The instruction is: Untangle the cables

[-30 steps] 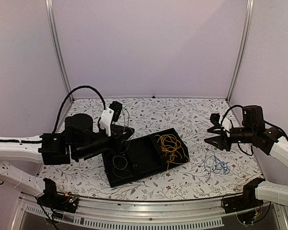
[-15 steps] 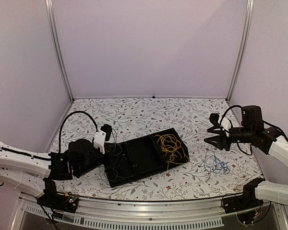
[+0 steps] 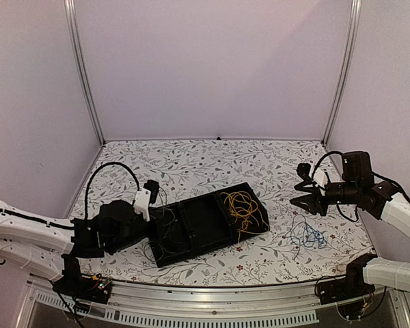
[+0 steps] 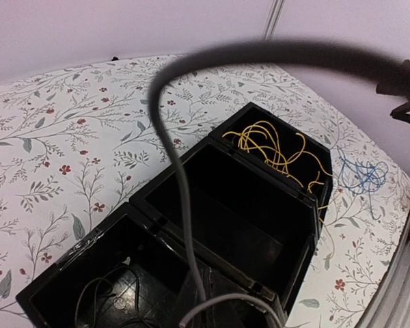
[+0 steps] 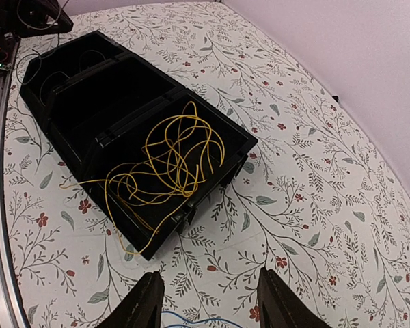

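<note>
**Though sorted by colour, each bunch looks knotted**

Your left fingers [image 3: 154,198], clenched, sit by black cables [image 3: 165,236] in the box [image 3: 205,225]. Your right fingers [image 3: 307,201], released, hover over blue cables [image 3: 307,234] on the surface [image 3: 212,164]. Yellow cables [image 3: 242,210] lie bunched in the box.

Left claw [image 3: 158,210] down from mid-air to the tray's [image 3: 212,197] left end.

A: What carries the things here?
B: A table [image 3: 212,160], its top printed with small flowers and twigs.
A: And what lies directly on it?
B: A black tray [image 3: 203,222] with three compartments, a little toward 6 o'clock from the middle. At 3 o'clock from the tray, near but not touching, a loose bundle of blue cables [image 3: 307,236] lies on the printed top
</note>
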`<state>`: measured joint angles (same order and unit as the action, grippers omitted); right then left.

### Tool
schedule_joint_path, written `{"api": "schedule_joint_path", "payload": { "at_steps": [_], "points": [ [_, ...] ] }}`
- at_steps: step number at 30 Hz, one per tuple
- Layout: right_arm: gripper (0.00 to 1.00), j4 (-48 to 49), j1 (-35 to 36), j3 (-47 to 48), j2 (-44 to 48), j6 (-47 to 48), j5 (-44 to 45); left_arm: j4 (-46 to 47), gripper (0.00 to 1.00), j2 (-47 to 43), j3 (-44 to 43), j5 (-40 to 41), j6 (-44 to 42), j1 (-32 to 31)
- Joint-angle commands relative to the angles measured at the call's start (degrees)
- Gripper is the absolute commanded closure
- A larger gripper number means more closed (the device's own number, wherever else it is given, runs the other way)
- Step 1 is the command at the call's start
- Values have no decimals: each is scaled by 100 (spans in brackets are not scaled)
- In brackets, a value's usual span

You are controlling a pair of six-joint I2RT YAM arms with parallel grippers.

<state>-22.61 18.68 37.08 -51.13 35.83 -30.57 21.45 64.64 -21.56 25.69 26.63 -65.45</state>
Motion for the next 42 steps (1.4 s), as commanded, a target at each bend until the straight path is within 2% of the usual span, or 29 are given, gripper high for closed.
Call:
{"api": "schedule_joint_path", "payload": {
  "at_steps": [1, 6, 12, 19, 27, 31, 37, 42],
  "points": [
    [49, 76, -36, -61, -36, 48, -72, -40, 100, -40, -575, -173, -281, 50],
    [49, 73, -33, -69, -37, 57, -46, 223, 100, 364, -1007, -249, -779, 213],
    [49, 46, -40, -78, -44, 64, -50, 413, 100, 975, -1092, -305, -868, 418],
    [49, 51, -51, -94, -80, 106, -72, 448, 100, 958, -379, -225, -127, 412],
    [49, 30, -55, -79, -206, 160, -90, -126, 100, 522, -103, -508, 623, 159],
    [49, 26, -53, -86, -188, 165, -105, -494, 93, 342, -46, -475, 936, 45],
    [49, 20, -54, -87, -178, 176, -107, -388, 100, 360, 262, -731, 1487, -14],
    [48, 5, -56, -87, -153, 178, -102, -520, 100, 502, 214, -731, 1638, -163]
  ]
}}
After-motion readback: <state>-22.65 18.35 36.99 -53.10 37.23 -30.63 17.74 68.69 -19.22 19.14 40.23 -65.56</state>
